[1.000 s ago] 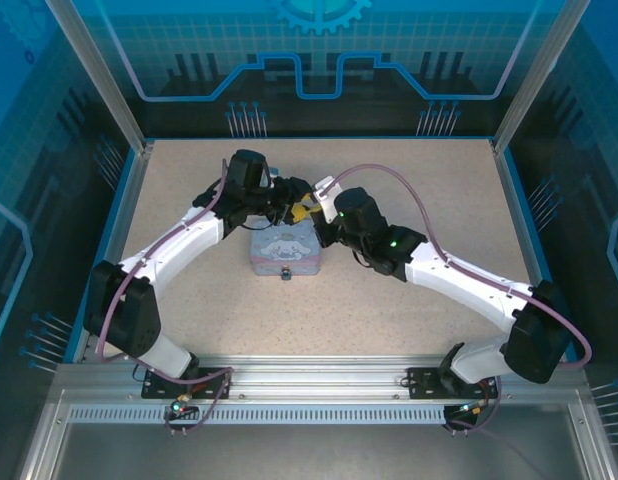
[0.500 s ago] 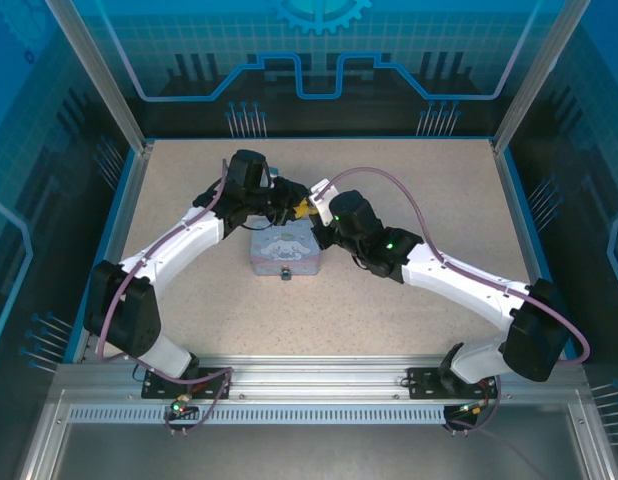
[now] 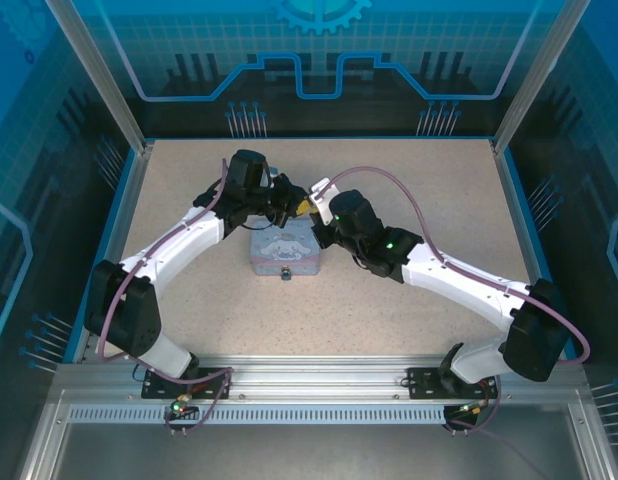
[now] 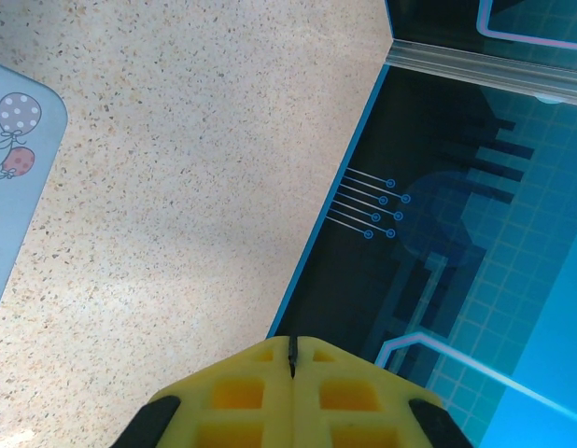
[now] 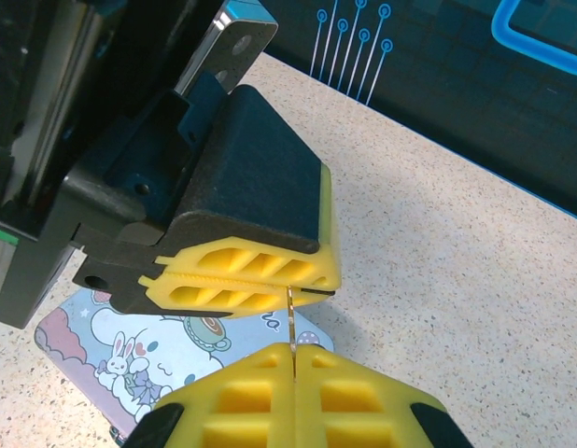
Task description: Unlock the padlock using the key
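The key (image 5: 290, 317) is a thin metal strip standing up out of my right gripper (image 5: 293, 347), whose yellow pads are shut on its lower end. Its upper end goes into the seam of my left gripper (image 5: 328, 280), which is also shut; a thin dark sliver sits between that gripper's pads (image 4: 292, 343). Both grippers, left (image 3: 295, 205) and right (image 3: 311, 213), meet tip to tip just above the back edge of the pastel tin box (image 3: 279, 250). The tiny dark padlock (image 3: 285, 272) hangs at the tin's front edge, away from both grippers.
The tin box (image 5: 130, 359) lies flat in the middle of the speckled table (image 3: 419, 180). Blue walls (image 4: 475, 187) with metal posts close the table at the back and sides. Open tabletop lies to the right and behind the grippers.
My left gripper's jaws have closed on the top of the key. The right gripper has stayed in place, still shut on the key.
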Controlling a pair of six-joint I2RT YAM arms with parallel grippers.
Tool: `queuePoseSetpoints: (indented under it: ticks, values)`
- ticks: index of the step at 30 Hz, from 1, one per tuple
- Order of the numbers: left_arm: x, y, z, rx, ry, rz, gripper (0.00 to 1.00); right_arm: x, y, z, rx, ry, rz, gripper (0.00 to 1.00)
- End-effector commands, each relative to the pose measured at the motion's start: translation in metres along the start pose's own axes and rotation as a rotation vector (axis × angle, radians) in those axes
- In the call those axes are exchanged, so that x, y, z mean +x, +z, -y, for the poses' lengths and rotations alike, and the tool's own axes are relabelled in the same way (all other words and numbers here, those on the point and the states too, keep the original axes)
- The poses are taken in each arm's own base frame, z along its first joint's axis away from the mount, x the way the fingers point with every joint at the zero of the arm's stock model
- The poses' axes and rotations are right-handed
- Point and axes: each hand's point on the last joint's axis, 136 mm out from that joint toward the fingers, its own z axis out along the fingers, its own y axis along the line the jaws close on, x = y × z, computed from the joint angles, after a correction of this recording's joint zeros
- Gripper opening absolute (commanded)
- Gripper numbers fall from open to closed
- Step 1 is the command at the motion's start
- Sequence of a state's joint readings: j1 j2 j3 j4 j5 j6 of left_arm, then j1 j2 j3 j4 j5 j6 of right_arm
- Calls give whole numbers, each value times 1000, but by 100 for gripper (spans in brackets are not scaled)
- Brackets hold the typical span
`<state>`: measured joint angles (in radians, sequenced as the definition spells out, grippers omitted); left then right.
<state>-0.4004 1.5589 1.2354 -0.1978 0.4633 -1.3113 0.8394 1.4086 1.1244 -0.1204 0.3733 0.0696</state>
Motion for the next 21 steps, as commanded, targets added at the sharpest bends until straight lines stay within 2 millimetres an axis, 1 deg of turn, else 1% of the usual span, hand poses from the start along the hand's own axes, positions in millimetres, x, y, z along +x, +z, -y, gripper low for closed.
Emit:
queuePoseSetpoints:
  ticks: [1, 3, 5, 8, 10, 12, 14, 15, 17, 18, 20, 21]
  values:
    - [3, 4, 10, 23, 14, -13, 0, -16, -4, -5, -3, -1, 39, 4]
    - [2, 4, 11, 31, 20, -9, 0, -15, -4, -4, -1, 6, 37, 19]
    - [2, 4, 11, 34, 35, -3, 0, -14, -6, -1, -6, 35, 34, 31]
    - [0, 4, 10, 39, 54, 9, 0, -11, -14, 8, -34, 113, 37, 45]
    - [-2, 4, 10, 41, 77, 19, 0, -10, -23, 17, -53, 178, 49, 51]
    - [-3, 3, 10, 45, 93, 29, 0, -8, -33, 27, -70, 254, 64, 54]
    - [-5, 4, 6, 48, 110, 41, 0, -4, -41, 39, -80, 341, 70, 55]
    - [-6, 5, 7, 49, 124, 42, 0, -1, -42, 46, -75, 376, 68, 56]
    - [-7, 3, 8, 38, 178, 54, 0, 18, -39, 66, -54, 486, 16, 56]
    - [-9, 2, 8, 30, 204, 69, 0, 27, -37, 72, -44, 517, -8, 56]
    - [-13, -4, 8, 7, 271, 105, 0, 54, -30, 85, 8, 583, -92, 57]
    - [-15, -6, 7, -5, 298, 122, 3, 73, -27, 93, 49, 627, -159, 57]
